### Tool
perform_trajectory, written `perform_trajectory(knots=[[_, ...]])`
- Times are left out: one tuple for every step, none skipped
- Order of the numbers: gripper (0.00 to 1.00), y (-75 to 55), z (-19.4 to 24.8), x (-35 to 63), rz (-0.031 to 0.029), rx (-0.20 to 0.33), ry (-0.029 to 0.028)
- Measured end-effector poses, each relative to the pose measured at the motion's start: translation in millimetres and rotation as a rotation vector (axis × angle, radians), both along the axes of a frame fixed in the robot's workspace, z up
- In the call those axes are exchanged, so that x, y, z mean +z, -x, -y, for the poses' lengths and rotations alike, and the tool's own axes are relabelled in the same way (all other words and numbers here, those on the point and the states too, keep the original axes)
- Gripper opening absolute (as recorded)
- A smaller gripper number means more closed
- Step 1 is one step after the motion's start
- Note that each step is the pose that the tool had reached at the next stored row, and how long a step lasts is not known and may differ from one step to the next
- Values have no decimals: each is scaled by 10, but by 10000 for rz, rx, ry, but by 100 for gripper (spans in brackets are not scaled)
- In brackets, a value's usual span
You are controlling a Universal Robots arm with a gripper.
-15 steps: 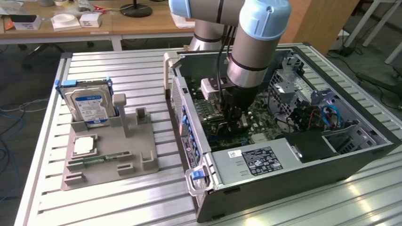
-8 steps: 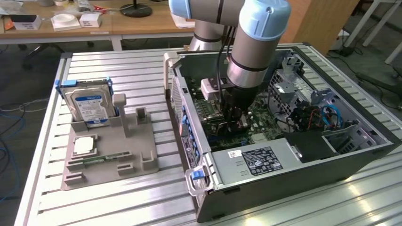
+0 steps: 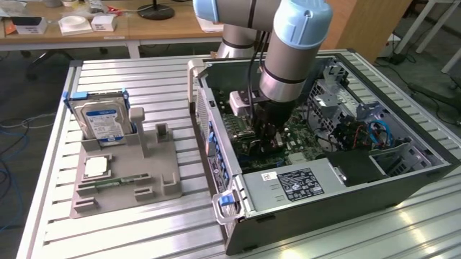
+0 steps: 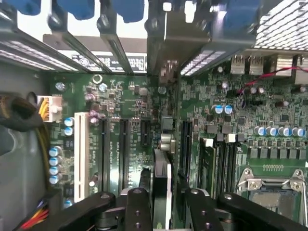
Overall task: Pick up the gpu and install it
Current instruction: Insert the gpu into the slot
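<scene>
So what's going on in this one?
A robot arm is reaching down into an open computer case on the metal table. Its pincer sits low over the motherboard, with the gpu standing on edge between its fingers, in line with the expansion slots. Whether the card is fully seated cannot be told. On the grey holder beside the case, a hard drive and a memory stick remain.

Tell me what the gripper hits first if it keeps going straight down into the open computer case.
Most likely the thin dark card standing on edge between the gripper fingers, and under it the green motherboard with its long black slots. Depth is unclear, so how far the card is seated can't be judged.
</scene>
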State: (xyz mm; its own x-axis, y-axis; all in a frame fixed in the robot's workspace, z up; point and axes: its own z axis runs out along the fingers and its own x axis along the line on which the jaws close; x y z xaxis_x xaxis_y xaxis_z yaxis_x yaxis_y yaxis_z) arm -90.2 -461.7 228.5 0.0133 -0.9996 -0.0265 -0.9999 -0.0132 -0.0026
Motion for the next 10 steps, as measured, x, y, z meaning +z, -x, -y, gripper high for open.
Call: perform_trajectory(knots=[[34,0,1,22,0,1,1],[34,0,1,46,2,2,1],[34,0,1,75,-2,2,6],[34,0,1,107,1,2,4],[34,2,1,132,3,2,3],[34,2,1,156,4,2,5],[34,2,1,178,6,2,5],[34,3,1,201,8,2,4],[34,3,1,225,8,1,5],[34,3,1,250,10,1,4]])
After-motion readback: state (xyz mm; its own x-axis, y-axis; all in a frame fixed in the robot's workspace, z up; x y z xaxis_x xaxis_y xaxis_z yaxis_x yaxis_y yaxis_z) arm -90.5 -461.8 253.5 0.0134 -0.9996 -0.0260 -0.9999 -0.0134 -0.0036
